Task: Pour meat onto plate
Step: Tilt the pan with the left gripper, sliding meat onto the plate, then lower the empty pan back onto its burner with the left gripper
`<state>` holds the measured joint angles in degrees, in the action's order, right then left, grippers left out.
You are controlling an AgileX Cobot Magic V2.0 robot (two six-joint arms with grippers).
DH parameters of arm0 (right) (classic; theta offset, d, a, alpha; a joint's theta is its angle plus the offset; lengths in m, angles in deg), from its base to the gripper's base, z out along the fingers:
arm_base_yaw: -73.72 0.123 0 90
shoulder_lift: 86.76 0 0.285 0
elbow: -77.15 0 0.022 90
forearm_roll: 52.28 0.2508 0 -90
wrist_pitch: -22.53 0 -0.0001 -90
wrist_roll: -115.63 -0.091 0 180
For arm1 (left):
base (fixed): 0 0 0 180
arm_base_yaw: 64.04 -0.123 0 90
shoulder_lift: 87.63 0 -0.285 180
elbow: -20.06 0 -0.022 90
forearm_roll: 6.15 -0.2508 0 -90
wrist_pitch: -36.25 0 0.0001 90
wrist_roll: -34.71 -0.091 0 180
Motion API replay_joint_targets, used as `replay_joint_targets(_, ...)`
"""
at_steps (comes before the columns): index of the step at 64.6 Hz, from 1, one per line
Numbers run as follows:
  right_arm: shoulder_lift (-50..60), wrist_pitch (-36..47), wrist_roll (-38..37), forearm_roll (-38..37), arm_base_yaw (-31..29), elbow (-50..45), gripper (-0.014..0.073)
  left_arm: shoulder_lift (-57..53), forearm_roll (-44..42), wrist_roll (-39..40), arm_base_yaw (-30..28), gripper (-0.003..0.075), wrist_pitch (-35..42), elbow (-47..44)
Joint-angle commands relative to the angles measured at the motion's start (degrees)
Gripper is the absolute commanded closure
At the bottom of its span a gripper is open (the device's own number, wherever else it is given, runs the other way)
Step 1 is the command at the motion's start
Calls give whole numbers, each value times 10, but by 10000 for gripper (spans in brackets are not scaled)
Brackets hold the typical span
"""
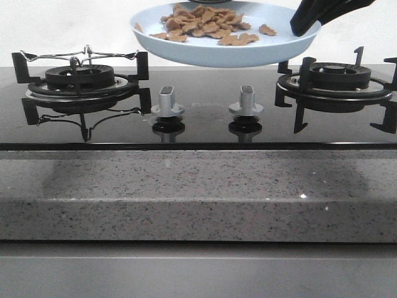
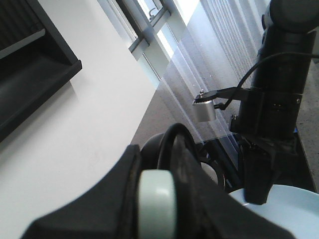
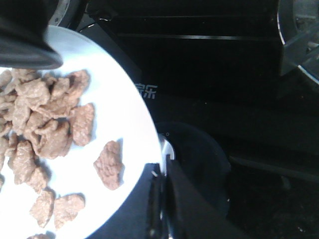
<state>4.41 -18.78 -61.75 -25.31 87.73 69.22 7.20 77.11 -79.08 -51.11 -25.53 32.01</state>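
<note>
The meat (image 1: 205,25) lies heaped on the plate (image 1: 248,53), which the right gripper (image 1: 308,22) clamps at its right rim (left gripper (image 2: 154,209): grip unclear).

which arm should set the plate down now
Probably the right. Its gripper pinches the rim of the plate, which is lifted above the stove with the meat already on it. The left gripper's fingers clamp something pale; what it is cannot be told.
</note>
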Motion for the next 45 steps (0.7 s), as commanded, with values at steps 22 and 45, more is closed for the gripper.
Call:
replay_joint_targets(22, 22, 30, 4, 21, -3, 16, 662, -31, 128, 152, -20, 741, 122, 30)
replay_joint_targets(45, 22, 30, 4, 21, -3, 16, 662, 3, 114, 569, -147, 741, 246, 28)
